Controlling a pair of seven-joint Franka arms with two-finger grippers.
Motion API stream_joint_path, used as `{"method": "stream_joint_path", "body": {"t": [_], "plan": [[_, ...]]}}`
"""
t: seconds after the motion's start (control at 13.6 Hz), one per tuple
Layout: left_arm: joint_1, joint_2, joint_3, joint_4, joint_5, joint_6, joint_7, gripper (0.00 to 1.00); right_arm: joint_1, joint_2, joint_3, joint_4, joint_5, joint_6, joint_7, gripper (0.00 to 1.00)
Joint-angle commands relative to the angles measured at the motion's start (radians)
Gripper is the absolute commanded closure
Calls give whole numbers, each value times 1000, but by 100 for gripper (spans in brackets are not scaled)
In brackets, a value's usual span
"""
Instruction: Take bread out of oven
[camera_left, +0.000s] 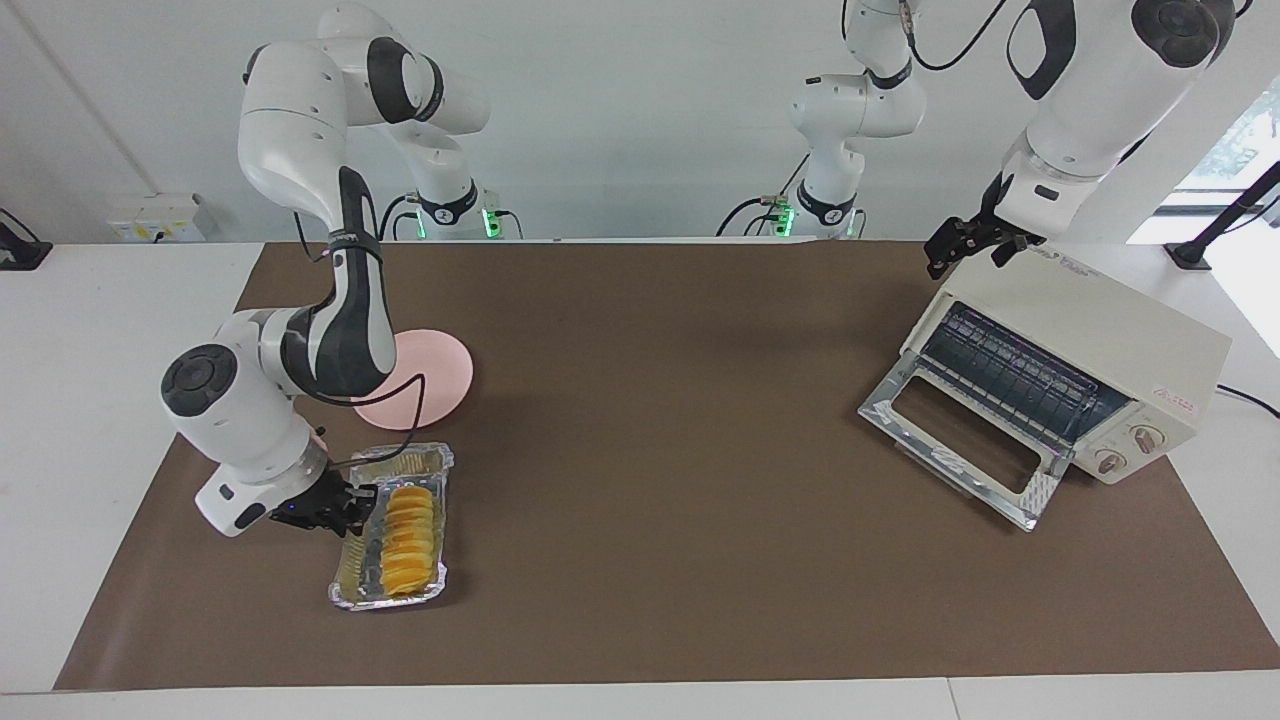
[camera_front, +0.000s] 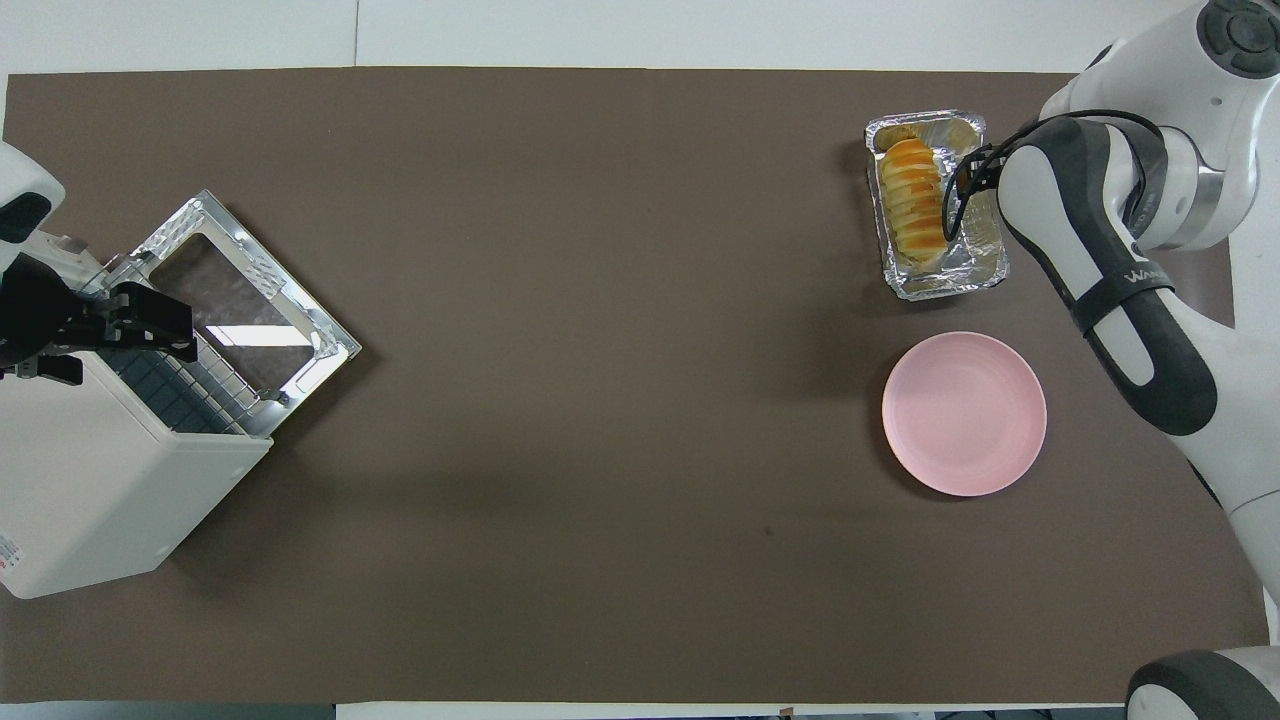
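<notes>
The bread (camera_left: 410, 540), an orange-yellow ridged loaf, lies in a crinkled silver foil tray (camera_left: 440, 470) on the brown mat at the right arm's end of the table. It also shows in the overhead view (camera_front: 912, 205). My right gripper (camera_left: 355, 510) is low at the tray's long rim, beside the bread. The cream-white oven (camera_left: 1100, 320) stands at the left arm's end with its glass door (camera_left: 960, 440) dropped open and its wire rack (camera_left: 1020, 375) bare. My left gripper (camera_left: 965, 248) is open over the oven's top edge, above the opening.
A round pink plate (camera_left: 430, 375) lies bare, nearer to the robots than the foil tray, partly covered by the right arm. The oven's two knobs (camera_left: 1130, 450) face away from the robots. The brown mat (camera_left: 660, 420) stretches between tray and oven.
</notes>
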Motion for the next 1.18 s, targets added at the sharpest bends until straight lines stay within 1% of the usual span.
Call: {"method": "stream_joint_path", "body": {"t": [0.0,0.15,0.3,0.37,0.52,0.74,0.96,1.11], "plan": [[15,-14,-2,-12,-16,18,13,0,18,-33,7,7,-26,-84,-6,0],[15,-15,-2,-9,-16,16,11,0,52,-27,7,29,-45,-74,18,0],[15,-17,-2,-9,-16,15,11,0,93,-22,7,28,-91,-61,107,0],[15,-15,-2,-9,-18,16,11,0,101,-22,7,15,-112,-8,119,0],[14,-17,-2,-9,-18,16,11,0,93,-24,5,-53,-125,69,119,0],[15,-18,0,-9,-18,15,13,0,98,-27,5,-84,-149,92,121,0],[14,-18,0,-9,-18,16,10,0,98,-25,5,-138,-149,159,159,0],[14,-17,0,-7,-18,15,10,0,92,-24,5,-140,-145,166,164,0]]}}
